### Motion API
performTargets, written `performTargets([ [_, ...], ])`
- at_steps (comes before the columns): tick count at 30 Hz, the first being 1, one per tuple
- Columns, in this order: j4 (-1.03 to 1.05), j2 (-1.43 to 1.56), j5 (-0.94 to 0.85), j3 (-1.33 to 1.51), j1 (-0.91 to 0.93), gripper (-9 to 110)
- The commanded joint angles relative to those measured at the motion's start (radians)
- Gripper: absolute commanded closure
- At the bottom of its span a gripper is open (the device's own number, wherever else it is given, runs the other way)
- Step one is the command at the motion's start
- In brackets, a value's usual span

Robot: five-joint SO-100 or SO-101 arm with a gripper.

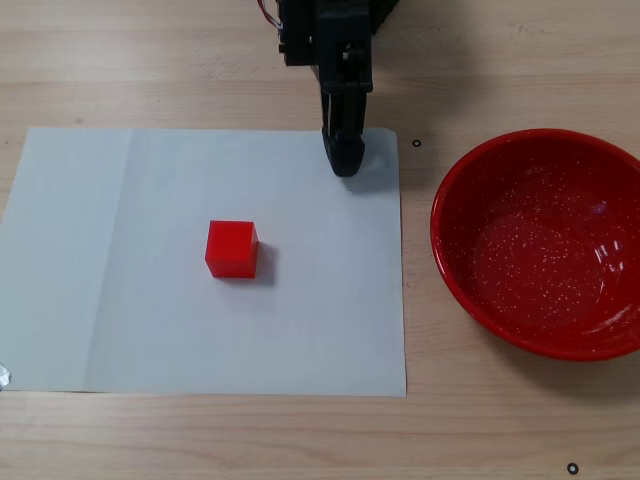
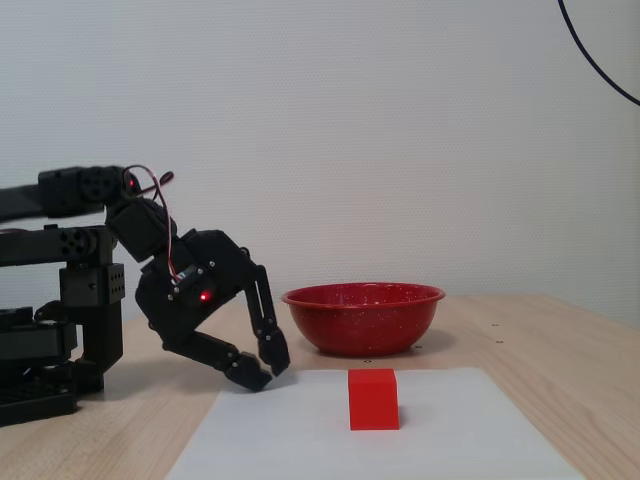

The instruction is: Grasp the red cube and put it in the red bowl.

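I see the red cube (image 1: 232, 249) sitting flat on a white sheet of paper (image 1: 120, 300) on the wooden bench (image 1: 150, 60). In a fixed view from the side, the cube (image 2: 373, 399) stands in front of the red bowl (image 2: 363, 317). From above, the red bowl (image 1: 470, 270) is off the paper, to the right of the cube and well apart from it. My end effector (image 2: 266, 374) hangs low near the paper's far edge, apart from the cube. Its two finger tips are nearly together and pinch nothing. From above, the end effector (image 1: 345, 160) points down at the paper, beyond the cube.
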Motion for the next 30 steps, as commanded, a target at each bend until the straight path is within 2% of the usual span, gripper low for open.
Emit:
performTargets([
  [1,0.025,-0.043,0.021,-0.138,-0.015,101],
  [15,0.241,-0.308,0.1,-0.529,-0.138,101],
  [30,0.275,-0.692,0.133,-0.92,-0.221,96],
])
